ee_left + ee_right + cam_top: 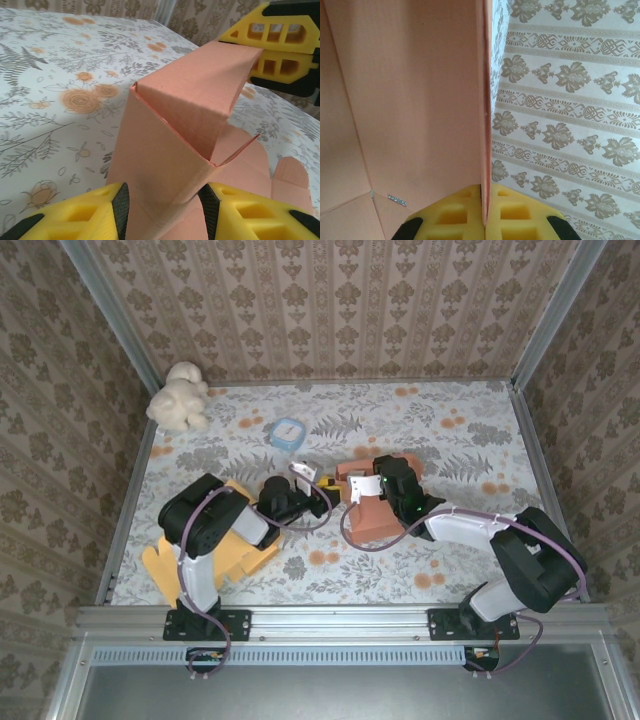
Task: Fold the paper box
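L gripper (162,202) part open at box, R gripper (485,210) clamps box (170,105) edge

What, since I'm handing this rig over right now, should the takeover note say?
Left gripper: part open at the near upright corner of the paper box.
Right gripper: shut on the far edge of the box's top panel.
The box stands on the table between the two grippers.
Done: side walls raised.
Left: the rounded tab lies open; fold in the panels and tuck it.
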